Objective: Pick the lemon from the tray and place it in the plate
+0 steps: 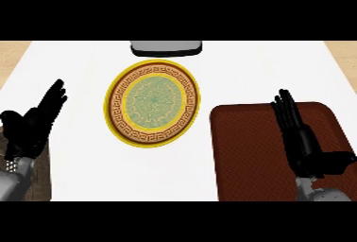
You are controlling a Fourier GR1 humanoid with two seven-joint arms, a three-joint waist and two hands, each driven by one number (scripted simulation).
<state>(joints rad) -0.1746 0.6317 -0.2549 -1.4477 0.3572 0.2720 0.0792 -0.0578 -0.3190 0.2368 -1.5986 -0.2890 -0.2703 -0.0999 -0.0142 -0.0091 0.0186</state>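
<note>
Here, the white counter (160,170) is smooth and plain, and its top takes up most of the head view. At the far corners a light wooden surface (10,52) shows beside it.

Near the middle of the counter lies the plate (115,106). It is round, though it looks taller than wide. It has a bright golden edge, then a brown band with a golden meander pattern, and a pale green centre with fine ornament. Nothing lies on it.

Right of the plate and a little nearer is the tray (247,151) — a flat dark-brown rectangle with rounded corners, a low raised border and a finely grained, matte surface. The tray and the plate are close, but they do not touch.

The right hand (304,142) is over the right part of the tray. Its black fingers are straight and held close together, pointing away, with the thumb out to the right side; they grasp nothing. Below it the grey forearm (322,193) comes in from the lower edge.

The left hand (31,125) rests at the left edge of the counter, released, fingers up.

The lemon does not show on the visible parts of the tray, on the plate or on the counter — so I cannot tell where it lies.

At the far edge, just beyond the plate, stands a grey object with a black base (166,47), cut off by the view.
</note>
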